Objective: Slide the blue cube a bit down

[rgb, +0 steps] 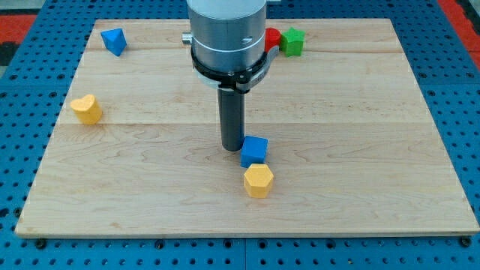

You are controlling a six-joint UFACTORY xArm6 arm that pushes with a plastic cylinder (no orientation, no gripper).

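Resting my tip on the counter, just left of the blue cube, seemingly touching it. No gripper fitted, only the rod. Yellow hexagonal block sits directly below the cube, touching or nearly so.

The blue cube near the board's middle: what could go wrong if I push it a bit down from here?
1. The yellow hexagonal block sits directly below the blue cube, seemingly touching it, so a downward push would likely move both.
2. My tip is at the cube's left side, not above it; pushing from here may send the cube toward the view's right or rotate it.
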